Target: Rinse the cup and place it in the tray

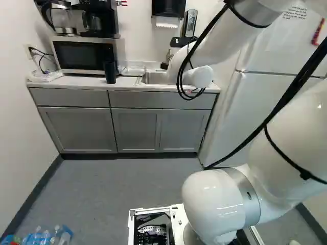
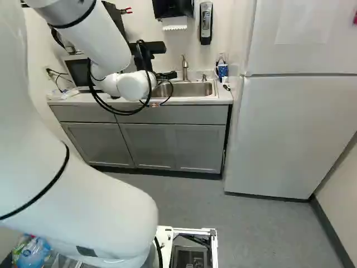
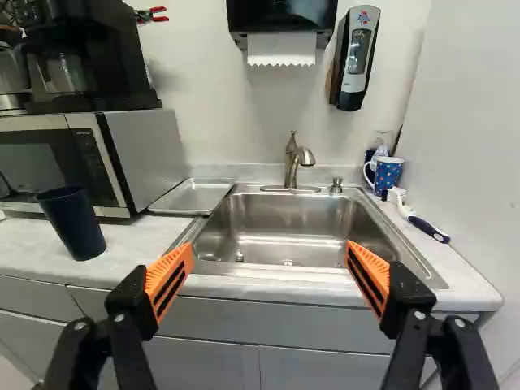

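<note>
Dark cup (image 3: 75, 227) upright near tray (image 3: 193, 197); soap dispenser (image 3: 354, 73) labelled (small logo (image 3: 363, 18))

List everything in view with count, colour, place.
Counter: one, white, along wall
Microwave: one, silver, on counter
Sink: one, silver, in counter
Cup: one, dark, before microwave
Tray: one, silver, between microwave and sink
Faucet: one, silver, behind sink
Brush: one, white and blue, beside sink
Mug: one, blue, beyond brush
Coffee maker: one, black, on microwave
Towel dispenser: one, black, on wall
Soap dispenser: one, black and white, on wall
Cabinet doors: three, grey, under counter
Bottles: several, clear, low in left base view
Fridge: one, white, right of counter
Arm: one, white, foreground
Gripper: one, black, open, before sink
</note>
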### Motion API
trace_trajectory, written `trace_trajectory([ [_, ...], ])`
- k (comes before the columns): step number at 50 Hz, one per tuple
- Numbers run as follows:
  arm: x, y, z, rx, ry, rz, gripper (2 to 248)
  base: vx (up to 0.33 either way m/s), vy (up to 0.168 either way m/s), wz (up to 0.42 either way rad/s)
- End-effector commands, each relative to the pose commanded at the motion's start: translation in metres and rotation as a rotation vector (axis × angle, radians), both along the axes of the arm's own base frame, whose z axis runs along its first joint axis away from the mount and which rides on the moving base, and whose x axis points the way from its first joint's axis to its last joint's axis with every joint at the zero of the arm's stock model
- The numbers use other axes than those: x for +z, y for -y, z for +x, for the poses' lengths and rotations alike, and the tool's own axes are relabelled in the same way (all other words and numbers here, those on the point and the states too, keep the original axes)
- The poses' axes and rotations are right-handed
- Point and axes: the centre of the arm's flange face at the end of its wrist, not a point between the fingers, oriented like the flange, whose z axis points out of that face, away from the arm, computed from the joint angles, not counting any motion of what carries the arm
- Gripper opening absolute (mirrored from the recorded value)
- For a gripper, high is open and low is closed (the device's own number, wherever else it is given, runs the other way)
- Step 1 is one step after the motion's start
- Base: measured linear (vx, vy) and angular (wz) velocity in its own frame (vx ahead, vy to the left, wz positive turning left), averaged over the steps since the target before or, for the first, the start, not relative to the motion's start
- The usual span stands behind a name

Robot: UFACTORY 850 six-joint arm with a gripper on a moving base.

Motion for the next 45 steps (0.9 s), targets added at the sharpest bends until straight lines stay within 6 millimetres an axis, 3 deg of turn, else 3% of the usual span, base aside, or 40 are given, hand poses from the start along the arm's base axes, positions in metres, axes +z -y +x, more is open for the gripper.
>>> trace_trajectory([
  [45,0.041,-0.006,0.033,0.011,-0.005,0.0,247,0.0,0.0,0.0],
])
